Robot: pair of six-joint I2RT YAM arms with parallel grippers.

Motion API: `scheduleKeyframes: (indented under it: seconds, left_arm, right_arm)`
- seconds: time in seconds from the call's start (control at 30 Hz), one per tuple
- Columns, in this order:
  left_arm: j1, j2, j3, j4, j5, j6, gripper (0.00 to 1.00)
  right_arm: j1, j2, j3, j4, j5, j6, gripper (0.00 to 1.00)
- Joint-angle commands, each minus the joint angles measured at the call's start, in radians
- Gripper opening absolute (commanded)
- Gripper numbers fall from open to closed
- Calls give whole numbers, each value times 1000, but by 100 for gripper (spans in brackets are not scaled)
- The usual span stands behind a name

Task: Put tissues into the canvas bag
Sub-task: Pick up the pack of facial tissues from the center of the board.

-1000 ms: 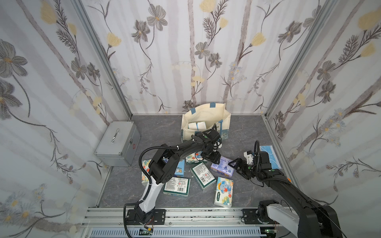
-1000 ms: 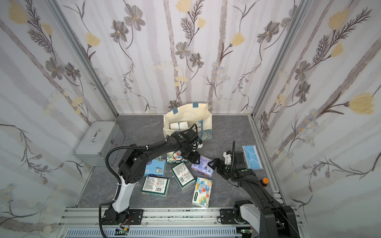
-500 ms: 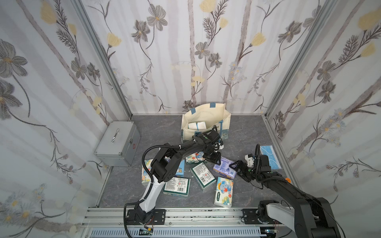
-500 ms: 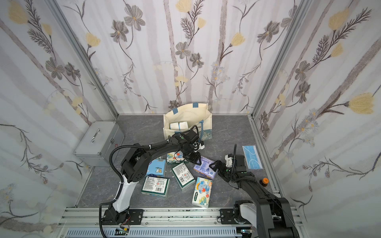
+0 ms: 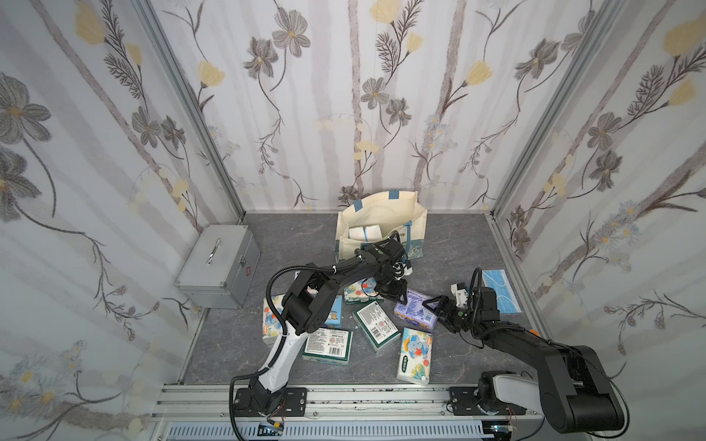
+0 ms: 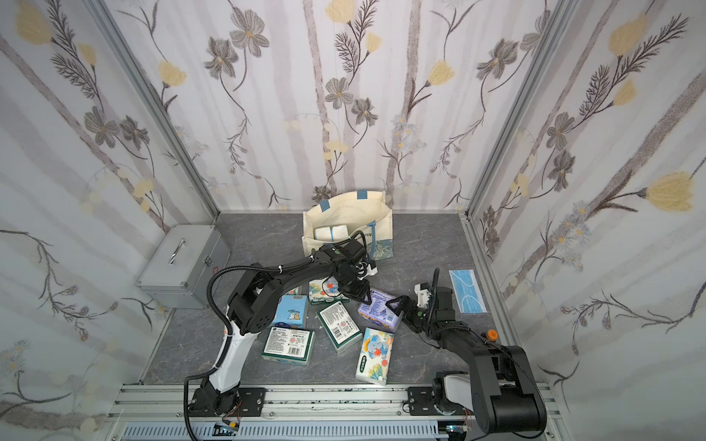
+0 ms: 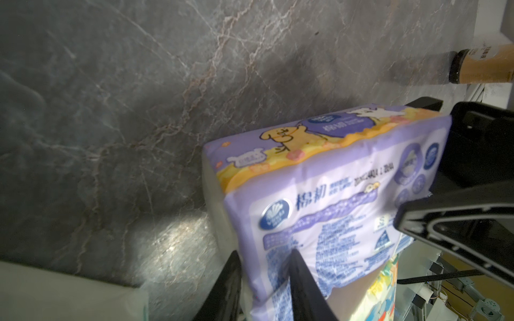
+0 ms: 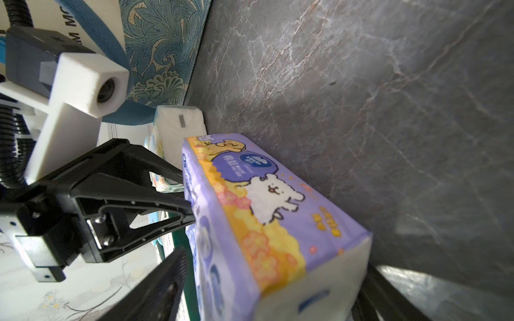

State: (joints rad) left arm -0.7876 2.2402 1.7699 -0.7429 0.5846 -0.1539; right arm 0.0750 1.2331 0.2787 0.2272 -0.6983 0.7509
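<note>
Now lavender pack, nr canvas bag, is pinched by left gripper, straddled by right gripper w/ jaws spread; its grip unclear.

I logged the canvas bag at the rear, tissues before it, metal case left, face mask right.

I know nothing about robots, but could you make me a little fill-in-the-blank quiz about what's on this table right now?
1. The left claw pinches one end of the ____ tissue pack.
2. That pack's other end sits ____ the fingers of the right claw.
3. The canvas bag has ____ strap handles.
4. The grey metal case has its lid ____.
Missing words: lavender; between; blue; shut.
</note>
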Motion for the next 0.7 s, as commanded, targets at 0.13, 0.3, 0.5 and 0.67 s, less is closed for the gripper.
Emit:
scheduleKeyframes:
  seconds: [0.13, 0.3, 0.5, 0.67]
  left_arm:
    - [5, 12, -6, -33, -106, -1, 31]
    - [4, -2, -13, -17, -78, -10, 31]
    - [4, -52, -41, 29, -50, -22, 37]
    - [2, -121, -79, 91, -14, -38, 55]
  right_arm:
    - [35, -16, -2, 80, -77, 8, 80]
    - [65, -19, -9, 162, -104, 41, 74]
    - [68, -122, 11, 79, -66, 30, 64]
    - [68, -246, 73, -164, 2, -57, 55]
